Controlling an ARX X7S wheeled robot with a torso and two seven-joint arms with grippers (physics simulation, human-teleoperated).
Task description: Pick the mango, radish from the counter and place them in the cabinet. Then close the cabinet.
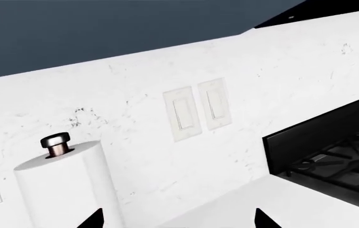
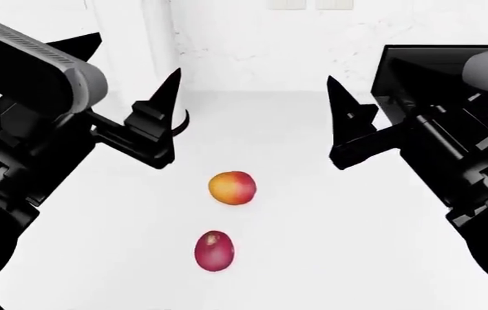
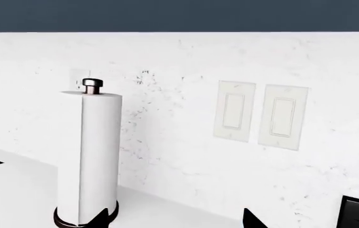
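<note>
On the white counter [image 2: 330, 252] in the head view lie the mango [image 2: 233, 187], orange-yellow with a red blush, and nearer me the magenta radish [image 2: 214, 250]. Both rest free, a short gap apart. My left gripper [image 2: 132, 64] hovers above the counter, left of and beyond the mango. It is open, with nothing between its tips [image 1: 178, 221]. My right gripper [image 2: 356, 103] hovers to the right at about the same depth, also open and empty [image 3: 179, 219]. Neither wrist view shows the fruit. The cabinet's dark underside shows along the top of both wrist views.
A paper towel roll [image 2: 158, 39] on a metal-topped stand [image 1: 57, 145] stands at the back left by the wall [image 3: 97, 156]. A black gas stove [image 1: 338, 156] borders the counter on the right [image 2: 424, 71]. Two wall switches [image 3: 262, 114] sit on the marbled backsplash.
</note>
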